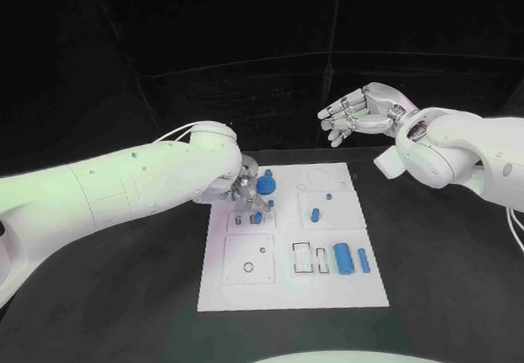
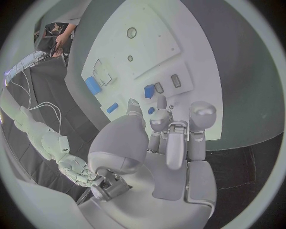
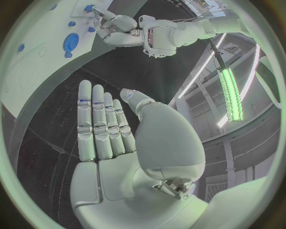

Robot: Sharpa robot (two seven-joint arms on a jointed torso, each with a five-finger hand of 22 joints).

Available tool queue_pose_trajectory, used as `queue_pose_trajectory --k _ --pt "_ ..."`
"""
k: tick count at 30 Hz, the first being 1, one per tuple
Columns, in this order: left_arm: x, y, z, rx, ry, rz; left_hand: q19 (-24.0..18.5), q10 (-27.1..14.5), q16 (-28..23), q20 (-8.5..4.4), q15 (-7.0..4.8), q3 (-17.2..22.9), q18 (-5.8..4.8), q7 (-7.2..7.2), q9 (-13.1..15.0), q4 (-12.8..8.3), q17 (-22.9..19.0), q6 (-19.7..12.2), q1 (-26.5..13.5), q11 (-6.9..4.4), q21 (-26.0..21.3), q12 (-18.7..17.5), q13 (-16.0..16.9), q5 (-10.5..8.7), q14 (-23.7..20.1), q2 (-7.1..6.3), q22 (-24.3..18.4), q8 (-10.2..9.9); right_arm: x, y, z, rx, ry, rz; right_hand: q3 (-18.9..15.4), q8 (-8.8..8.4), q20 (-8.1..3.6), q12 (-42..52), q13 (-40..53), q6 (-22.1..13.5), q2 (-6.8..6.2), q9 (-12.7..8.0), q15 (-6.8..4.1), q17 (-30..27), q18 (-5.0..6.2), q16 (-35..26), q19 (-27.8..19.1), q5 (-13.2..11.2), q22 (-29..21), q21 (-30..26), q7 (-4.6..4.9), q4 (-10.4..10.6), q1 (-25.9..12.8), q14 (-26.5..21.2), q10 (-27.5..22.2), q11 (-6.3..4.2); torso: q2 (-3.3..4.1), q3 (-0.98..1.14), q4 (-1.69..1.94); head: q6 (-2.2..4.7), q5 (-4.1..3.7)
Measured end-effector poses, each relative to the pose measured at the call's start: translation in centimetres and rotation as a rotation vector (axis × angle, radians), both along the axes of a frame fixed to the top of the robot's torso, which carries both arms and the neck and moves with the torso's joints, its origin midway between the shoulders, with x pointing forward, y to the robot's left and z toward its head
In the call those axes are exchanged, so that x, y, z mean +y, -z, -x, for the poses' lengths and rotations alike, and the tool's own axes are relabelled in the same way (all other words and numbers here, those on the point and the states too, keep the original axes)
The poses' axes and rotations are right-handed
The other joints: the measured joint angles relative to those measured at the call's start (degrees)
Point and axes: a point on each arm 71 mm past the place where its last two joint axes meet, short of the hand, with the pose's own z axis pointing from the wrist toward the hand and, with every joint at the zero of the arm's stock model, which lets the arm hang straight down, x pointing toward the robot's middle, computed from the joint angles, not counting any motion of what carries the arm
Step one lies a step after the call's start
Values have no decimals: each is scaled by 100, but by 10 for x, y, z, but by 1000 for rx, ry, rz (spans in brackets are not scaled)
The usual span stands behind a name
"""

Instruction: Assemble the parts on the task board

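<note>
The white task board (image 1: 293, 291) lies in the middle of the black table. My left hand (image 1: 246, 195) reaches down over its far left part, beside a round blue part (image 1: 267, 182). In the left wrist view its fingertips (image 2: 161, 102) stand on either side of a small blue part (image 2: 151, 110), just short of a blue block (image 2: 149, 90); I cannot tell whether they grip the small part. The same small part (image 1: 256, 218) sits just right of the fingertips in the head view. My right hand (image 1: 361, 113) hangs high beyond the board's far right corner, fingers apart, holding nothing.
Two small blue parts (image 1: 328, 197) (image 1: 315, 215) lie on the board's right half. A blue cylinder (image 1: 342, 258) and a thin blue bar (image 1: 364, 260) lie near its front right. A ring outline (image 1: 248, 267) and a rectangular slot (image 1: 303, 257) mark the front.
</note>
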Motion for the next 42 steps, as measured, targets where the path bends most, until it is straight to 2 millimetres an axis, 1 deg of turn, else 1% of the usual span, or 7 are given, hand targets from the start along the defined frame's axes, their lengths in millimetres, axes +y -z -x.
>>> queue_pose_trajectory --k 3,5,20,22,30,39,42 --pt "0 3 1 9 3 -8 0 -2 0 0 -2 0 0 -4 28 0 0 44 3 -2 0 0 0 0 2 3 0 22 1 0 0 1 -1 1 -14 0 0 0 -50 0 0 0 0 -33 0 -24 0 107 -14 -22 0 -14 0 0 0 0 0 -2 1 -11 9" --pt "0 5 1 13 5 -12 0 -22 0 0 -20 9 0 -4 40 9 0 44 22 -21 0 0 0 0 20 22 0 22 1 0 0 2 0 3 -14 0 0 0 -70 0 0 0 0 -46 -1 -24 0 111 -17 -22 0 -14 0 0 0 0 0 -2 1 -20 14" --pt "-6 9 4 25 21 -12 0 -22 0 0 -20 15 0 -25 78 15 0 65 22 -21 0 0 -25 0 20 22 -13 45 5 2 -3 13 3 17 -14 0 -1 0 -172 0 0 1 1 -116 -2 -49 40 299 -45 -70 0 -14 0 0 21 20 0 2 0 -69 19" --pt "-7 9 4 26 23 -11 0 -22 0 0 -20 32 0 -25 94 31 0 65 58 -20 0 1 -25 0 20 58 -13 45 6 2 -3 14 4 18 -14 0 -1 0 -176 0 0 1 1 -121 -1 -49 40 314 -45 -70 0 -14 0 0 21 20 -1 3 1 -67 14" --pt "-10 10 5 29 31 -9 -7 -42 0 -6 -40 128 -1 -25 163 -64 0 64 145 -41 0 1 -46 0 0 145 -23 66 8 3 -4 19 2 23 -8 1 -22 0 -244 0 0 1 21 -172 -2 -49 61 512 -52 -106 0 -22 0 20 20 20 -1 4 2 -81 5" --pt "-9 12 3 38 28 -15 -22 -42 0 -21 -41 191 -1 -26 204 -128 0 64 219 -41 0 -21 -51 0 -1 112 -28 66 9 4 -4 22 -1 33 19 1 -22 1 -275 0 -29 1 21 -198 -1 -70 61 557 -52 -106 0 -78 30 20 21 20 -1 3 2 -101 8" --pt "-9 13 4 42 29 -17 -22 -42 0 -21 -41 222 -1 -25 227 -159 0 64 246 -41 0 -21 -56 0 -1 138 -28 66 9 4 -4 21 -2 42 19 1 -43 1 -275 0 -29 1 21 -198 -2 -70 82 557 -51 -106 0 -77 30 20 21 20 0 3 2 -107 -7"
